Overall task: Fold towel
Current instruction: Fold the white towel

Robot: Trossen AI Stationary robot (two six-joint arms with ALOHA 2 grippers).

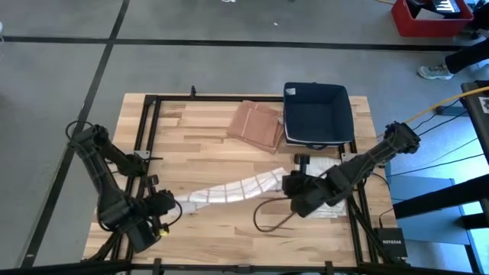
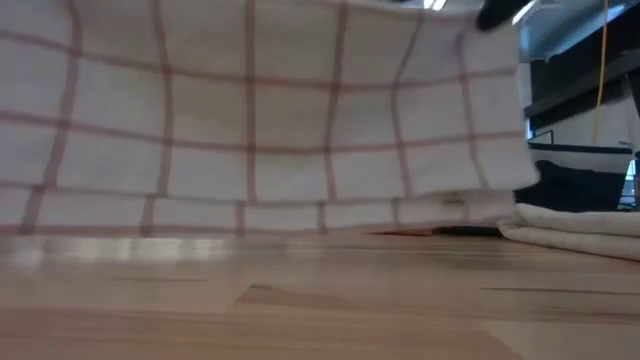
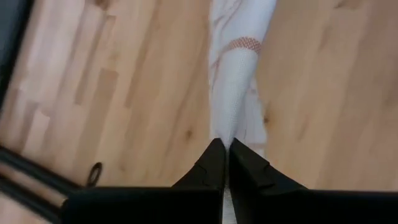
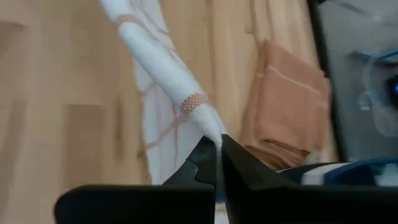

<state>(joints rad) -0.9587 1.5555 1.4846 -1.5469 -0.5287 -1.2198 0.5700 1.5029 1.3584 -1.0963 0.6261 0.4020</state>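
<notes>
Two claws, left claw [image 3: 225, 152] and right claw [image 4: 218, 149], pinch the checked towel [image 1: 233, 189] above the desk [image 1: 206, 137]. Limp, light cloth looks best gripped at its corners

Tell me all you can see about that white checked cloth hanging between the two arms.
The white cloth towel with thin reddish-brown check lines is stretched between the left gripper and the right gripper, each shut on one end. Its lifted top edge is pulled taut; the rest hangs like a curtain, its lower edge reaching down to the wooden table.
</notes>
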